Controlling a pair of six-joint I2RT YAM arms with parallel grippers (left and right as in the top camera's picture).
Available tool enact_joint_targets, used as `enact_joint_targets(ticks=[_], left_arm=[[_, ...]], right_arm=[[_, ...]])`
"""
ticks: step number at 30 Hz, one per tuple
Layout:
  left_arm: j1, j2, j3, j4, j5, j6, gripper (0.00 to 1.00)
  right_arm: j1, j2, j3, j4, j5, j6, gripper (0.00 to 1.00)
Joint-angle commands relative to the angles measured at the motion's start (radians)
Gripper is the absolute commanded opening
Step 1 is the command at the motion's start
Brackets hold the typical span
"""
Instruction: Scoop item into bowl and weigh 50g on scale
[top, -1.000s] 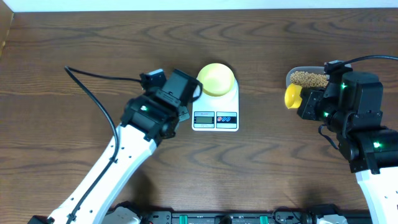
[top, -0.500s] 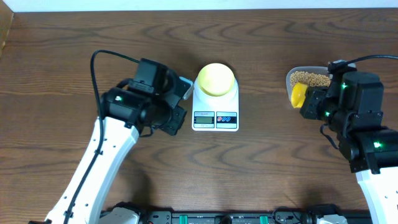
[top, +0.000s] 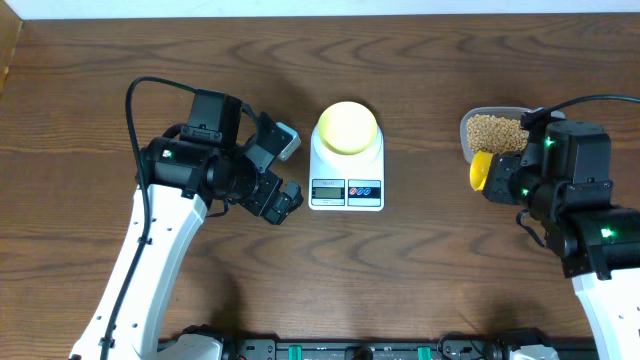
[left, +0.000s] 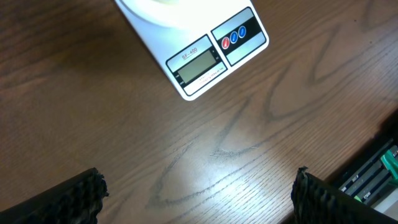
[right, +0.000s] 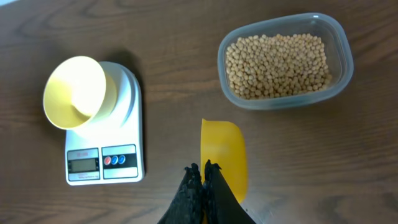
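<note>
Scale (left: 186, 56) at top (display (left: 199, 64), buttons (left: 234, 37) showing); pincer (left: 199, 190) wide apart.

Overhead cam is looking straight down from high up, covering the whole table (top: 90, 80), near edge at frame bottom. Left wrist cam is sitting close, pointing down at bare wood and catching only the display end of the scale (left: 199, 59). Right wrist cam is sitting higher, looking down, taking in scale, bowl (right: 74, 92), bean tub (right: 283, 104) and scoop (right: 224, 152). All three are sharing the scale.
</note>
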Motion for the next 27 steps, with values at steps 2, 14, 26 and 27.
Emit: enact_joint_targets(ticks=[2,14,26,27], left_arm=[[0.004,0.000,-0.006,-0.002,0.021,0.022,0.98],[0.004,0.000,-0.006,-0.002,0.020,0.022,0.98],[0.004,0.000,-0.006,-0.002,0.020,0.022,0.98],[0.004,0.000,-0.006,-0.002,0.020,0.022,0.98]], right_arm=[[-0.007,0.002,0.016,-0.018,0.007,-0.020,0.01],[-0.007,0.001,0.016,-0.075,0.006,0.002,0.01],[-0.007,0.001,0.016,-0.090,0.008,0.171,0.01],[-0.007,0.001,0.016,-0.090,0.008,0.180,0.01]])
